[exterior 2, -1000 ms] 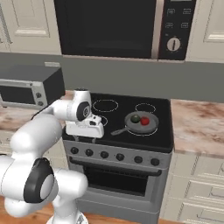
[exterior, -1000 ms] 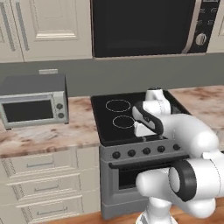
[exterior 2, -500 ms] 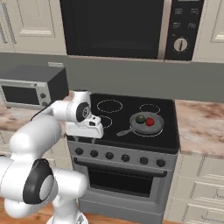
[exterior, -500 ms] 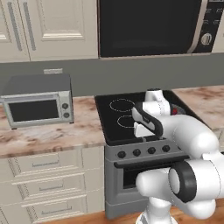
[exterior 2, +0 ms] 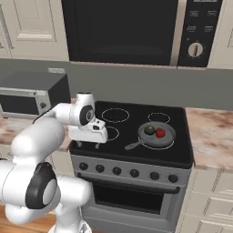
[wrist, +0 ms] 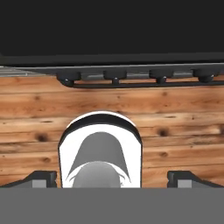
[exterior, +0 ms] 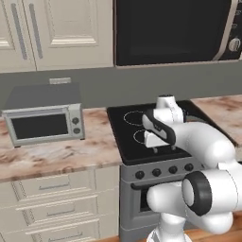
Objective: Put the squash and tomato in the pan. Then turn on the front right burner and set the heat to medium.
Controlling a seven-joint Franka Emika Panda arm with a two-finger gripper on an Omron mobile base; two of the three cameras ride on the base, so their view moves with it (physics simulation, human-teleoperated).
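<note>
In the right base view the squash (exterior 2: 149, 130) and the tomato (exterior 2: 160, 133) already lie side by side in the pan (exterior 2: 156, 135), right of centre in the frame on the stove's (exterior 2: 132, 157) front right ring. By my judgement the loading is done and the burner step is in hand: the next move calls for carrying the gripper (exterior 2: 98, 144) rightward along the row of knobs (exterior 2: 126, 173) to the one for that ring, which knob I cannot tell. The arm is folded low at centre-left, hand over my own base, short of the stove's front, pointing down, fingers spread wide, holding nothing.
</note>
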